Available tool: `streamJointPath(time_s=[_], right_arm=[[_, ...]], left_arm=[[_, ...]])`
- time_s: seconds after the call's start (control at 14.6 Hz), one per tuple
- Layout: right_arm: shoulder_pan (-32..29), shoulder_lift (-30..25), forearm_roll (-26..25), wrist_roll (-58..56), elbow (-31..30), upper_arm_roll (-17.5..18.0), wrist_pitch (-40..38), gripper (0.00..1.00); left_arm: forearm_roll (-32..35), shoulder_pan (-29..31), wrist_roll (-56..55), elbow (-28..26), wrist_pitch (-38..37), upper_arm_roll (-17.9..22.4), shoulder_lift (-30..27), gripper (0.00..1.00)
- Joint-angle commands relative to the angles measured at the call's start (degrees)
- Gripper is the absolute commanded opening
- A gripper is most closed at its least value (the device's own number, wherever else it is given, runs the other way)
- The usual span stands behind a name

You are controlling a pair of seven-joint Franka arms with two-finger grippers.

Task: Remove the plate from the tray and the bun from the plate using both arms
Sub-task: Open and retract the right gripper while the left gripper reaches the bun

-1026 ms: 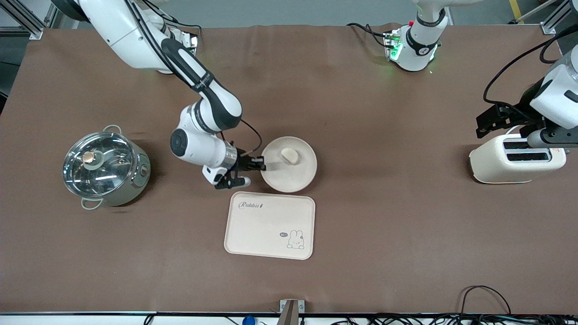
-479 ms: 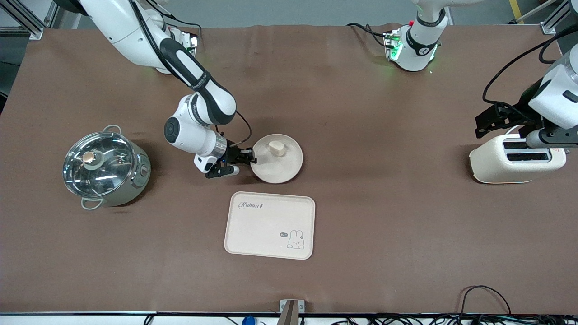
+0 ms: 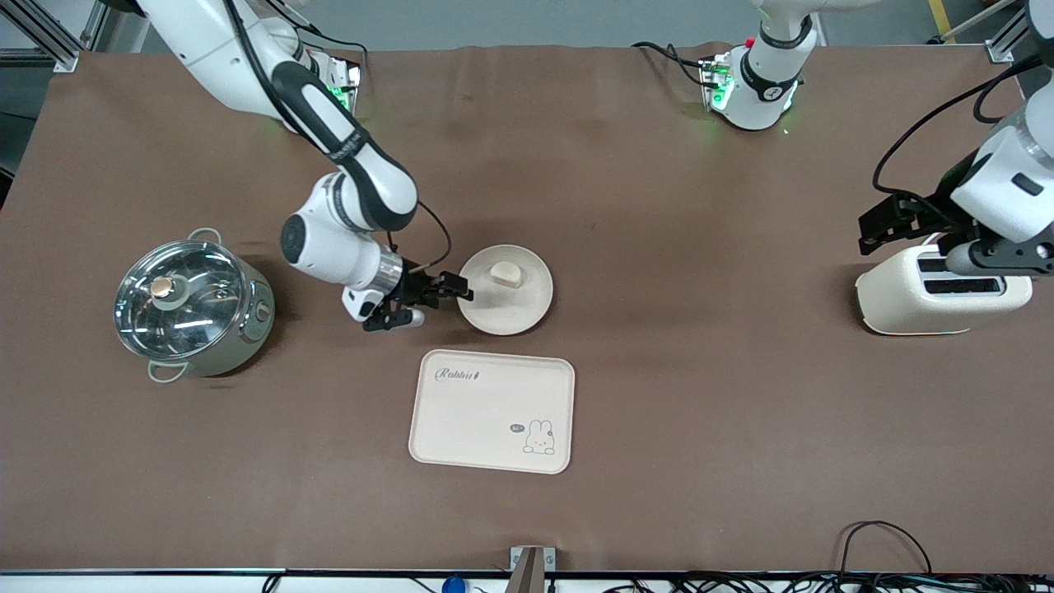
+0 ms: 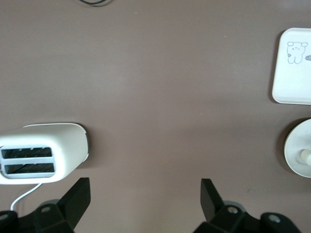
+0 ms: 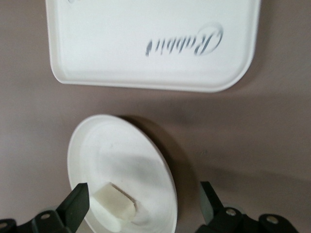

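Observation:
The round cream plate (image 3: 512, 313) lies on the brown table, farther from the front camera than the tray. The small pale bun (image 3: 504, 274) sits in the plate, flat cut side showing. My right gripper (image 3: 443, 301) is open beside the plate's rim, on the side toward the right arm's end, holding nothing. In the right wrist view the plate (image 5: 121, 155) and bun (image 5: 114, 208) lie low between the spread fingers of the right gripper (image 5: 143, 195). My left gripper (image 3: 874, 229) hangs open over the toaster, and its wrist view shows the left gripper (image 4: 145, 191) with only bare cloth between the fingers.
A rectangular cream tray (image 3: 492, 410) with a rabbit drawing lies nearer the front camera than the plate. A steel pot with a glass lid (image 3: 191, 305) stands toward the right arm's end. A white toaster (image 3: 939, 292) stands toward the left arm's end.
The right gripper carried the plate with the bun away from the tray toward the right arm's end, then opened, let go of the rim and drew back. The left arm barely moved.

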Motion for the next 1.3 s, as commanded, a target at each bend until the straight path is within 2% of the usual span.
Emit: streamJointPath(time_s=[0.0,0.14,0.34,0.41,0.62,0.82,1.03,1.23], right_arm=[[-0.70,-2.36,-4.27,-0.84,5.57,-8.23,-14.49,1.00],[-0.70,-3.15,-10.69,-0.84,9.97,-13.69,-22.50,1.00],[-0.61,-5.17,-20.27,1.34,16.04,-18.62,-33.50,1.00],[-0.61,-6.48,-23.35,3.10,16.75,-19.16,-35.27,1.00],[-1.22,-13.51,-26.18,9.78,16.41,-21.00,-36.95,1.00],[-2.01,-20.10,-37.23,10.58,16.85,-21.45,-40.38,1.00],[-2.54,-25.82,-43.84,10.67,17.11,-21.62,-45.20,1.00],[-2.54,-28.20,-47.90,10.76,23.68,-22.93,-54.24,1.00]], left_arm=[[0.61,-2.24,0.04,0.72,1.92,-1.01,4.82,1.00],[0.78,-5.92,-0.40,0.72,4.99,-0.92,8.52,1.00],[0.52,-8.93,-2.67,0.72,12.89,-1.01,13.87,1.00],[0.69,-10.85,-5.91,0.72,15.00,-1.01,15.37,1.00],[0.96,-16.74,-20.48,0.72,19.41,-1.01,20.29,1.00],[1.74,-24.37,-37.26,0.55,22.39,-0.57,23.99,1.00],[6.48,-30.53,-53.01,0.55,24.42,-0.66,27.86,1.00],[7.29,-36.08,-66.20,0.55,25.30,-0.66,30.58,1.00]])
